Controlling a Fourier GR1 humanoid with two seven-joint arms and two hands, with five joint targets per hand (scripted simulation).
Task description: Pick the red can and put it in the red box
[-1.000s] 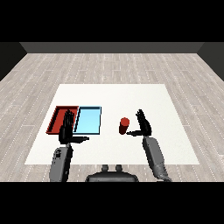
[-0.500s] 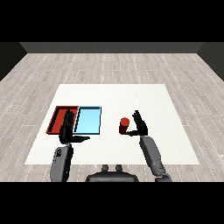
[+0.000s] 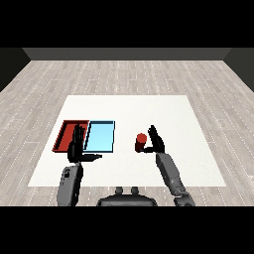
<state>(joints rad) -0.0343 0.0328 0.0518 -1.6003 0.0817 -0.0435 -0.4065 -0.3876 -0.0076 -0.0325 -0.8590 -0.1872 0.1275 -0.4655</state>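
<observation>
red can [image 3: 141, 142] upright, rt robot hand [image 3: 157, 143] beside, open

Red can [image 3: 141, 142] upright on the table, right of both trays. Red tray [image 3: 63, 135] leftmost.

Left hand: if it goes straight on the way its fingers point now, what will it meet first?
Probably the red tray. The left hand points up-table with straight fingers whose tips overlap that tray's near right corner, though its height above it is unclear.
</observation>
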